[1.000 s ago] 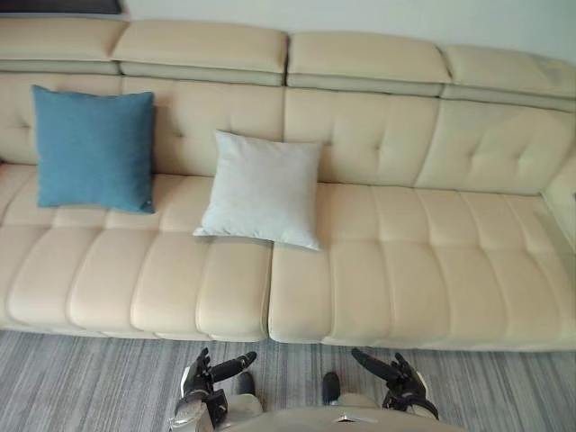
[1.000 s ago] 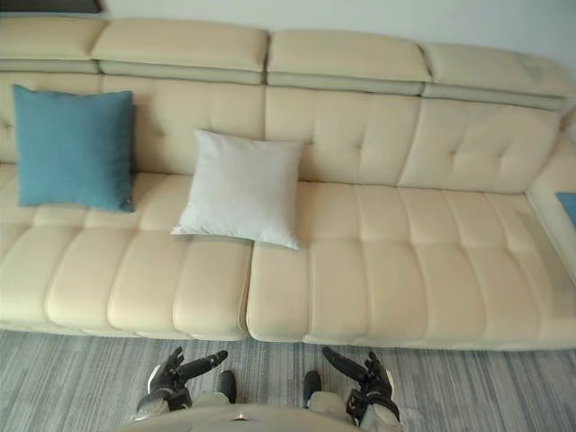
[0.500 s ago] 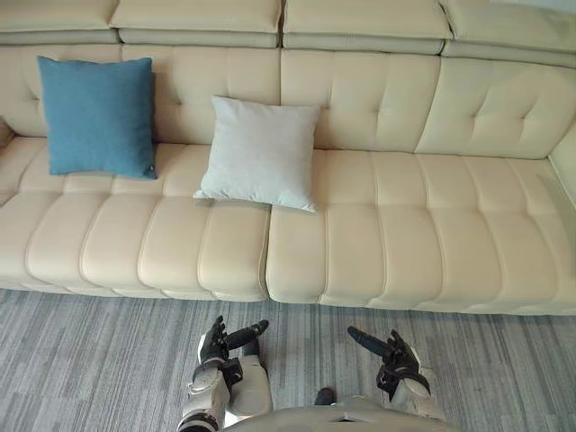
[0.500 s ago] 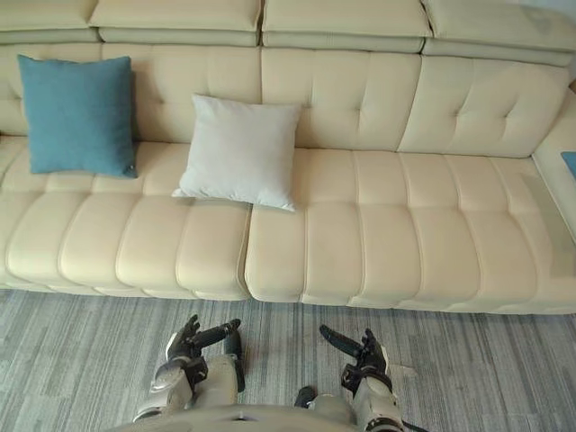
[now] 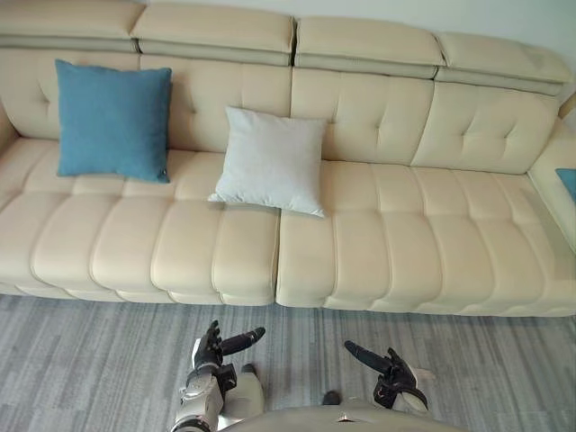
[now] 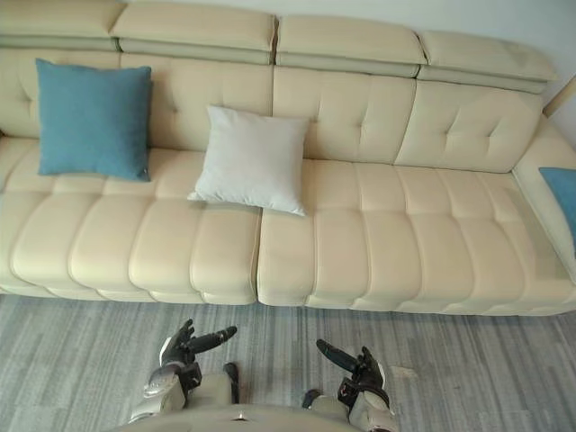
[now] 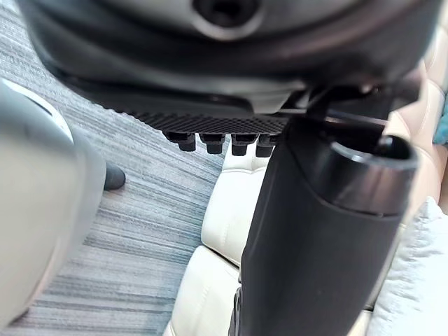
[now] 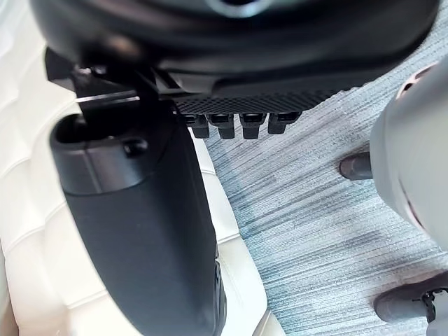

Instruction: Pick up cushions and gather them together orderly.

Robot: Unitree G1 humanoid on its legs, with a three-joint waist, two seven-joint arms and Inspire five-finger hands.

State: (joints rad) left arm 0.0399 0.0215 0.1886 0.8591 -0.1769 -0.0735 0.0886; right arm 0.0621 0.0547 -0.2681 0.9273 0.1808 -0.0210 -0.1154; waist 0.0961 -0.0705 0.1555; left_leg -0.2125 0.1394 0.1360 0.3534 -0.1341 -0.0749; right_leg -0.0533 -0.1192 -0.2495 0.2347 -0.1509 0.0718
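Observation:
A blue cushion [image 5: 112, 120] leans upright against the backrest at the left of the beige sofa [image 5: 405, 243]. A white cushion [image 5: 272, 162] leans back a little right of it, near the sofa's middle, with a gap between the two. Another blue cushion [image 6: 562, 202] lies on the sofa's armrest at the far right, partly cut off. My left hand [image 5: 211, 349] and right hand [image 5: 387, 367] hover low over the carpet in front of the sofa. Both are open and hold nothing, well short of the cushions. The white cushion [image 7: 413, 287] also shows past my left thumb.
Grey striped carpet [image 5: 81, 360] runs along the sofa's front. The seat to the right of the white cushion is bare up to the armrest at the right.
The whole picture has shifted, so the camera has moved; the far-right blue cushion now shows more. Both hands stay open and low before the sofa. No cushion has moved.

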